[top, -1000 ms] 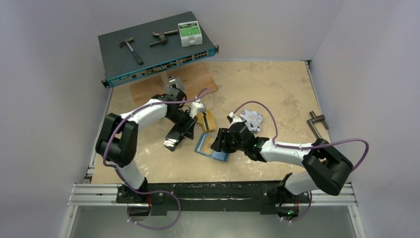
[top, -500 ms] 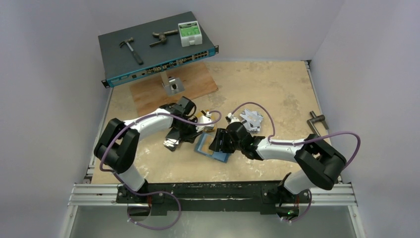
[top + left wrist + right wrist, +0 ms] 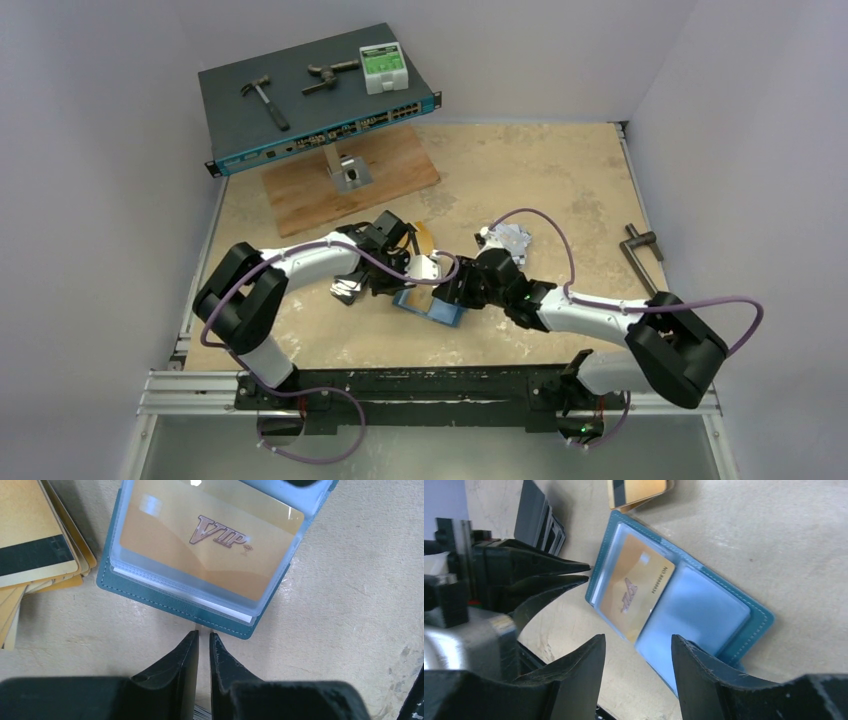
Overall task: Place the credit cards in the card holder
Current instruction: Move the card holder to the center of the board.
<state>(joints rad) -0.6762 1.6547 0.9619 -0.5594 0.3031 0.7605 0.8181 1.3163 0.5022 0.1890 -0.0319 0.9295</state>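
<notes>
The teal card holder (image 3: pixel 436 310) lies open on the table. A gold-orange VIP card (image 3: pixel 210 545) sits in its clear sleeve, also seen in the right wrist view (image 3: pixel 634 590). My left gripper (image 3: pixel 204 635) is shut to a thin slit, empty, with its tips just short of the holder's edge (image 3: pixel 175 605). My right gripper (image 3: pixel 639 640) is open and empty, over the holder's other side (image 3: pixel 744 615). A stack of gold cards (image 3: pixel 35 545) lies beside the holder. The black card stack (image 3: pixel 348 290) lies left of it. Silver cards (image 3: pixel 512 240) lie behind the right wrist.
A network switch (image 3: pixel 320 100) on a stand carries a hammer, a metal tool and a white box at the back left, over a wooden board (image 3: pixel 350 175). A metal clamp (image 3: pixel 640 245) lies at the right edge.
My left gripper has turned and come down a little at the holder's left edge. My right arm has barely moved and still points left at the holder.
</notes>
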